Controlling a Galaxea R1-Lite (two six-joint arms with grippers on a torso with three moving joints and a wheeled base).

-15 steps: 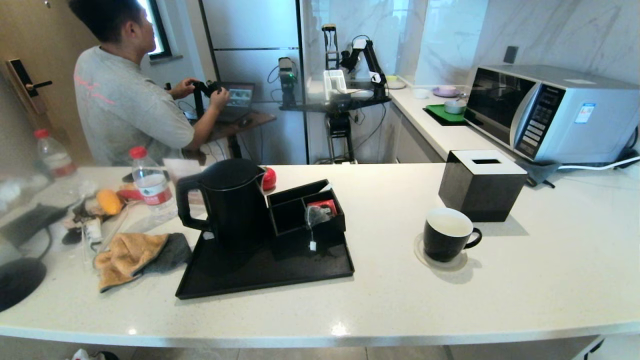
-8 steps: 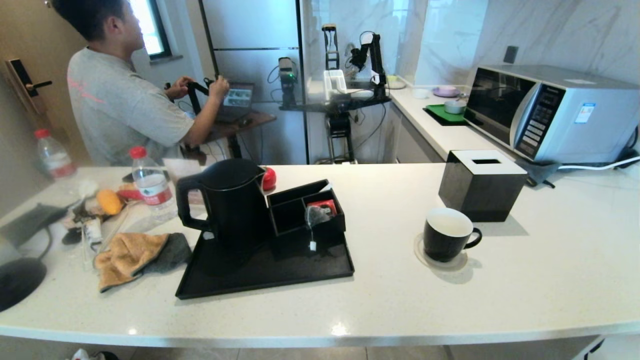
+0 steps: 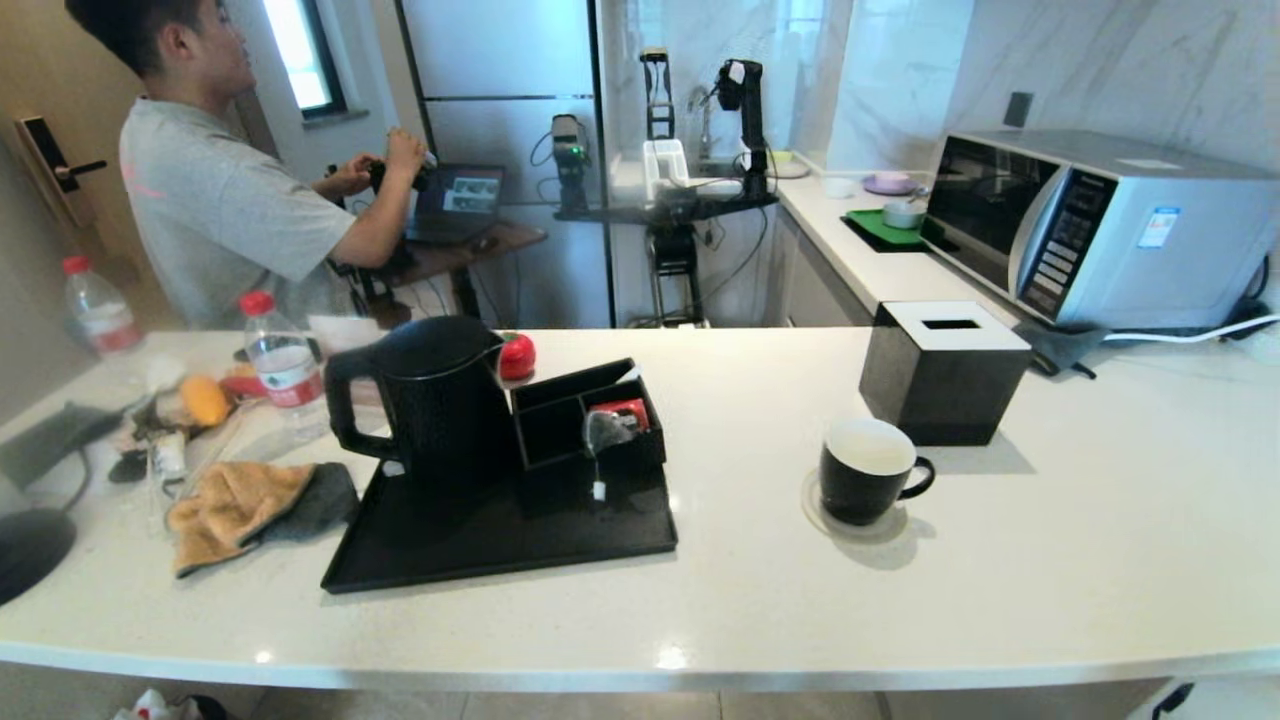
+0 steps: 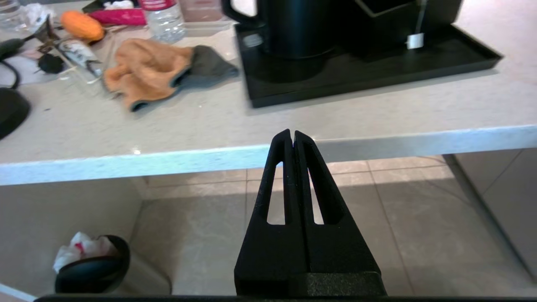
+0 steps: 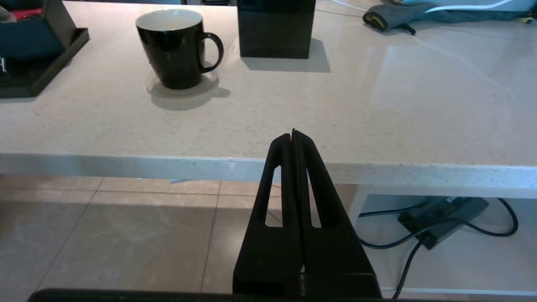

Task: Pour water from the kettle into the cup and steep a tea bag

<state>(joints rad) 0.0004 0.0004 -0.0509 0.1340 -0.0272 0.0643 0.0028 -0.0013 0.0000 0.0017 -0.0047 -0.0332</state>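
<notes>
both your grippers are closed and hold nothing: the left gripper (image 4: pixel 292 135) waits below the bench (image 4: pixel 168 126) edge, with the kettle (image 4: pixel 293 29) on the black tray (image 4: pixel 461 58) beyond it; the right gripper (image 5: pixel 293 135) has the cup (image 5: pixel 175 46) ahead. the tea bag (image 3: pixel 606 428) hangs on the organizer (image 3: pixel 545 432) close to the kettle, so you may knock it when you lift. a tall kettle can spill over the small cup. no label is readable.
</notes>
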